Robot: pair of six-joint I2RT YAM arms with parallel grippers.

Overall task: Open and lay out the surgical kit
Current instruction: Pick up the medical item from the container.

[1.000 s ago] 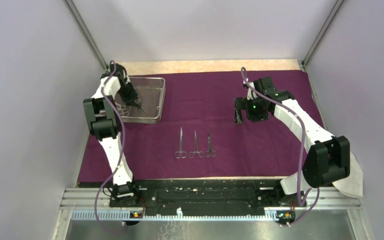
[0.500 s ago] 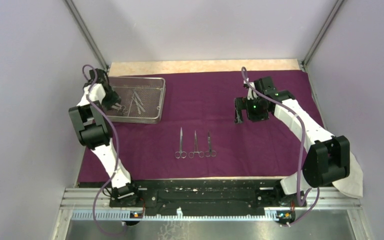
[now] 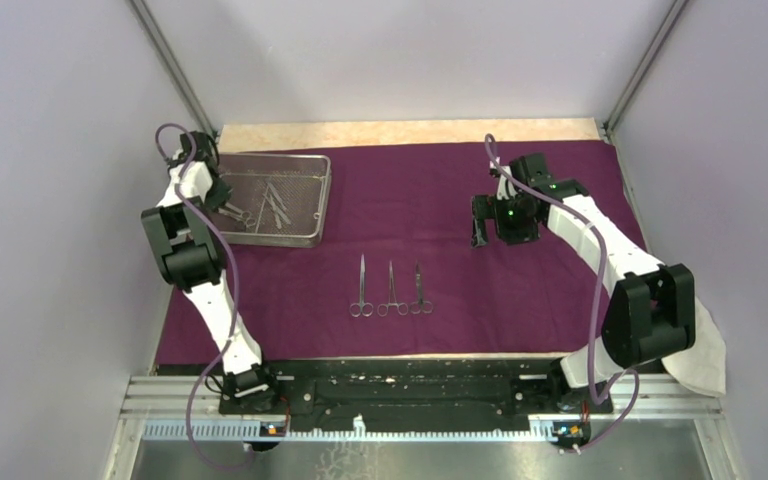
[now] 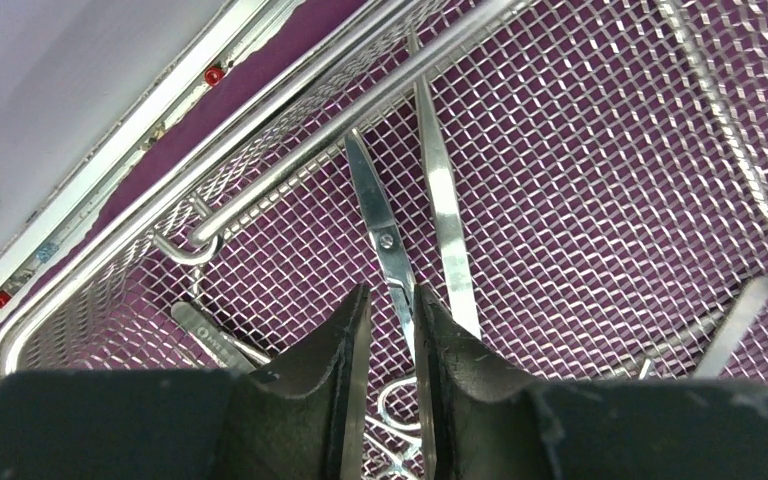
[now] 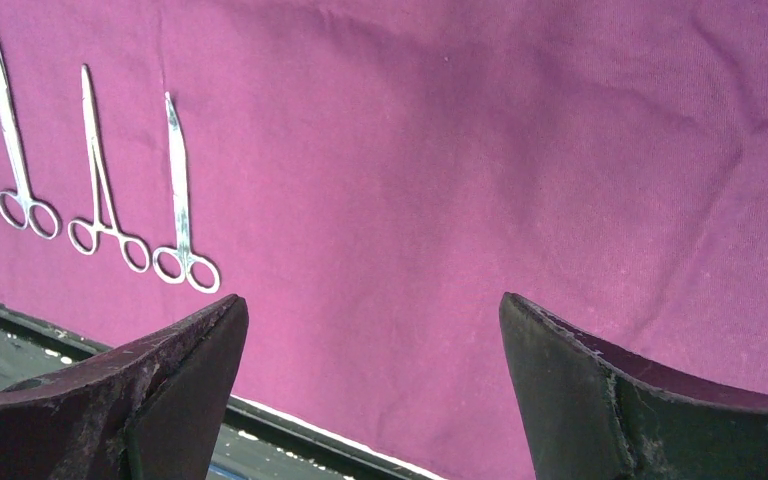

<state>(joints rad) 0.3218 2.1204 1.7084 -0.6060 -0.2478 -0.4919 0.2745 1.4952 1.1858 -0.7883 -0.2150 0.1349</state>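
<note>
The purple cloth wrap point(image 3: 530, 290) lies spread flat. The wire-mesh tray point(image 3: 324, 190) stands at its back left and holds several instruments. My left gripper point(image 3: 222, 196) is low at the tray's left end. In the left wrist view point(image 4: 390, 295) its jaws stand a narrow gap apart, straddling a pair of scissors point(image 4: 388, 235) that lies on the mesh beside tweezers point(image 4: 445, 210). Three scissor-like instruments point(image 3: 391, 288) lie in a row on the cloth. My right gripper point(image 3: 478, 234) hovers wide open and empty point(image 5: 372, 300) above bare cloth point(image 5: 520, 150), to the right of that row point(image 5: 95, 170).
A white cloth point(image 3: 708, 360) hangs by the right arm's base. A bare tan strip of table point(image 3: 410, 132) runs behind the purple cloth. The black base rail point(image 3: 400, 385) lies along the near edge. The tray's rim and handle point(image 4: 260, 130) are close to my left fingers.
My left gripper has moved from the middle of the tray to its left end, over the scissors. The right arm has barely moved.
</note>
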